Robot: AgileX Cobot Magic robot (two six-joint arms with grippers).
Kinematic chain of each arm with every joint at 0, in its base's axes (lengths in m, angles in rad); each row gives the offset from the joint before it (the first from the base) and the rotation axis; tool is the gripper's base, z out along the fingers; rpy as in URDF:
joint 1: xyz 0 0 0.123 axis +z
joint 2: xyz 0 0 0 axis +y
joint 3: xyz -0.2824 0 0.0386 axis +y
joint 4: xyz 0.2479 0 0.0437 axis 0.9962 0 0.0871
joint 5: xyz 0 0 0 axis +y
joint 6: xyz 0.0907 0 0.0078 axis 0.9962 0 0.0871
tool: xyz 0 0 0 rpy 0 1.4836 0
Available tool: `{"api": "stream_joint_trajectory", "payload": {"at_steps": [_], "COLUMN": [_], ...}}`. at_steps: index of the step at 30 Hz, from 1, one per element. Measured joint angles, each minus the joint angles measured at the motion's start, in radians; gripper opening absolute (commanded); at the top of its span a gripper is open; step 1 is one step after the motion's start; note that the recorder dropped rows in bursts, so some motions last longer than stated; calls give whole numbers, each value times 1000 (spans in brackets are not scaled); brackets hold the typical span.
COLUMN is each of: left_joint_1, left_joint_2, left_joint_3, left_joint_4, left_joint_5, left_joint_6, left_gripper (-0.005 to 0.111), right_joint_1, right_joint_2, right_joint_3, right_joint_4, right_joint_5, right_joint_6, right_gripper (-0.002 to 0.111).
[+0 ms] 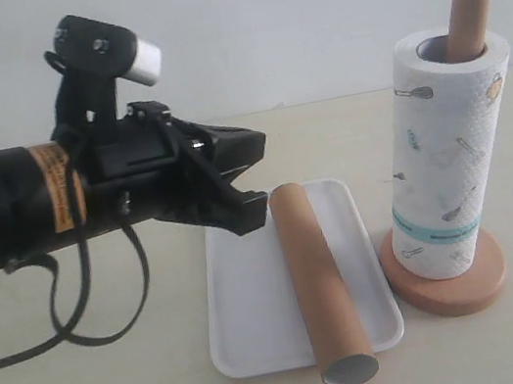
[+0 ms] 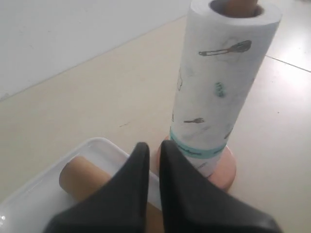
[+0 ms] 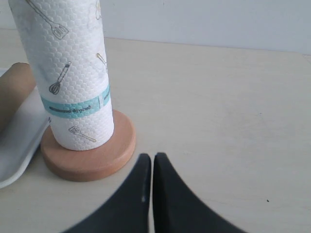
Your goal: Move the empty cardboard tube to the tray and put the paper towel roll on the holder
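Note:
The brown cardboard tube lies lengthwise on the white tray, its near end jutting over the rim. The printed paper towel roll stands upright on the wooden holder, whose pole tip pokes out of the core. My left gripper hovers shut and empty just left of the tube's far end. From the left wrist the tube, tray and roll show beyond the left gripper. My right gripper is shut and empty, near the holder base and roll.
The left arm's black cable loops in the air above the beige table left of the tray. A pale wall runs along the table's back edge. The right arm is out of the exterior view.

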Motion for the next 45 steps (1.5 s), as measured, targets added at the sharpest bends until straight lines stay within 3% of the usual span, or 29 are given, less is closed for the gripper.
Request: {"api": "stream_joint_trajectory", "payload": {"at_steps": [8, 28, 34, 39, 45], "left_joint_1": [0, 0, 7, 91, 289], "left_joint_2": [-107, -114, -200, -345, -591], "left_joint_3": [28, 28, 28, 51, 196], "left_joint_4": [0, 0, 2, 2, 2], "left_joint_5": [4, 4, 153, 267, 267], "left_joint_6": [-7, -1, 43, -12, -94], "left_gripper": [6, 6, 6, 6, 6], "right_joint_1": [0, 0, 0, 0, 0], "right_joint_2": [0, 0, 0, 0, 0], "right_joint_3": [0, 0, 0, 0, 0], "right_joint_4": [2, 2, 2, 2, 2], "right_joint_5": [0, 0, 0, 0, 0], "right_joint_6": [0, 0, 0, 0, 0], "right_gripper": [1, 1, 1, 1, 1]}}
